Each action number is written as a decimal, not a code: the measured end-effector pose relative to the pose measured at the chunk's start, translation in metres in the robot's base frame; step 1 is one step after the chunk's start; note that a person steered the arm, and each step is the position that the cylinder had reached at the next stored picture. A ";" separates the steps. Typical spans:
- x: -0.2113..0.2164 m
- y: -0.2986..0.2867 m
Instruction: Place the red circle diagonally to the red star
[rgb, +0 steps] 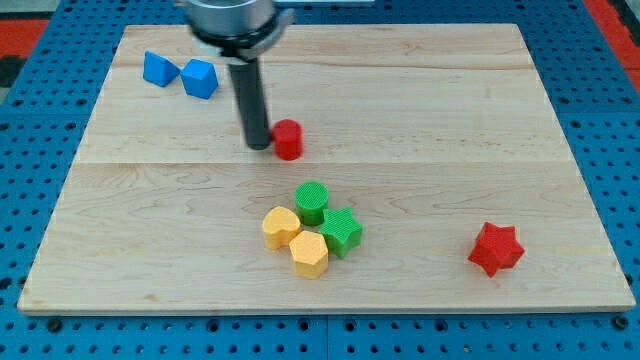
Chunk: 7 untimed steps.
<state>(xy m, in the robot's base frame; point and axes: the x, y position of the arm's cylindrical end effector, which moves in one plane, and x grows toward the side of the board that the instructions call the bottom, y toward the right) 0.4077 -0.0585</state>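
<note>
In the camera view you see my tip (257, 145) resting on the pale wooden board (500, 120), touching the left side of the small red circle block (288, 139), which sits a little above the board's middle. There are no jaws here, only a straight dark rod. The red star block (496, 249) lies near the bottom right corner, well apart. Below the circle cluster a green cylinder (312, 202), a green star (341, 232), a yellow heart-like block (280, 226) and a yellow hexagon (309, 253). Two blue blocks (180, 73) sit near the top left corner
</note>
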 end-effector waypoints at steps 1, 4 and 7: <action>-0.023 0.032; 0.011 0.185; 0.049 0.210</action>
<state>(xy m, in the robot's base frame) 0.4563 0.1516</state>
